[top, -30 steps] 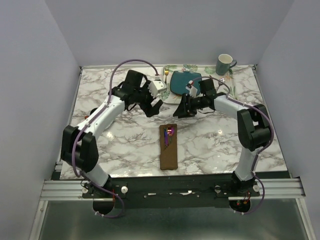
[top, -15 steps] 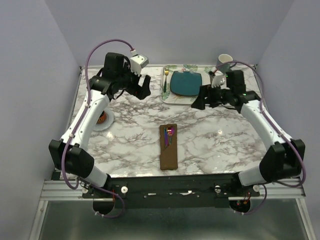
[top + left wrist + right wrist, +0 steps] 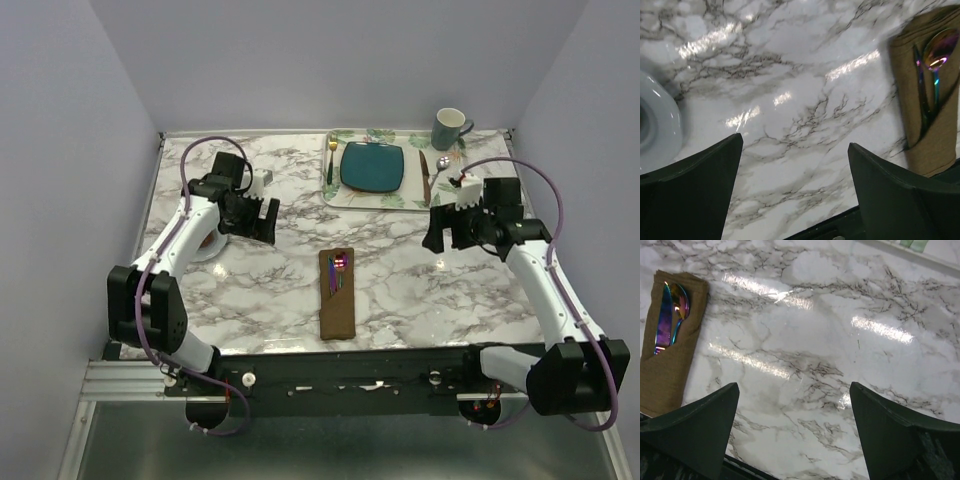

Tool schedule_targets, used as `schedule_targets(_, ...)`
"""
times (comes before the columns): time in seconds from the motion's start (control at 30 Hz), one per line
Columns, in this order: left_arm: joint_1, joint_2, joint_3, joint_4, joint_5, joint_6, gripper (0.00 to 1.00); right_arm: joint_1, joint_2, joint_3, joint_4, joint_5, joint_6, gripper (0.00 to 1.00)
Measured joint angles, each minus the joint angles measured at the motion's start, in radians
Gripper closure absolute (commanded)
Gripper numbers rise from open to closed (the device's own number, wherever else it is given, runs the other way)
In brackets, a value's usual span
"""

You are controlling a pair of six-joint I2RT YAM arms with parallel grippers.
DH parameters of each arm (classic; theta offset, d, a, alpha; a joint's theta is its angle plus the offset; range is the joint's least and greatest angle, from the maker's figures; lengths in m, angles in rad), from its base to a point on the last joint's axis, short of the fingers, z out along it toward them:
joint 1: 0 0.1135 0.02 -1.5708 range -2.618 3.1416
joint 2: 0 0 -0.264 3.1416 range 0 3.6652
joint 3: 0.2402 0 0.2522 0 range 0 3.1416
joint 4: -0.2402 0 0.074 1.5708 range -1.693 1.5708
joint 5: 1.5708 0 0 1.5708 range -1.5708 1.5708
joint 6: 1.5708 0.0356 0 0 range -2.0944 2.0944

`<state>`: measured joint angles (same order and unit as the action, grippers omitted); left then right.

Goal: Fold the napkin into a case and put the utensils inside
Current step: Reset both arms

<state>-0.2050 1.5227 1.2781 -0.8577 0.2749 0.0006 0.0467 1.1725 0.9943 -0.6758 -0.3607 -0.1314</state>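
Observation:
The napkin (image 3: 337, 300) lies folded into a long narrow brown case at the middle of the table. The iridescent utensils (image 3: 339, 271) are tucked into its far end, with their shiny heads sticking out. My left gripper (image 3: 262, 222) hangs open over bare marble to the left of the napkin. In the left wrist view the napkin (image 3: 935, 120) and utensils (image 3: 933, 60) show at the right edge, beyond my open left gripper (image 3: 795, 142). My right gripper (image 3: 437, 228) is open to the right of the case. Its wrist view has the napkin (image 3: 667, 370) and utensils (image 3: 671, 310) at far left of the gripper (image 3: 794, 386).
A teal plate (image 3: 372, 166) sits on a leaf-printed placemat (image 3: 375, 198) at the back, with a gold fork (image 3: 331, 158), a dark knife (image 3: 424, 178) and a mug (image 3: 450, 128). A white dish (image 3: 655, 125) lies under my left arm.
Both arms have swung away from the napkin's far end, the left to the left side, the right to the right side, the left now a little lower and the right higher. The napkin and utensils have not moved.

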Motion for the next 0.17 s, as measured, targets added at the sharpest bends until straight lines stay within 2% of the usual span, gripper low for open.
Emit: schedule_targets(0.17, 0.000, -0.032, -0.092, 0.005, -0.087, -0.007, 0.01, 0.000, -0.047, -0.072, -0.018, 0.001, -0.012, 0.00)
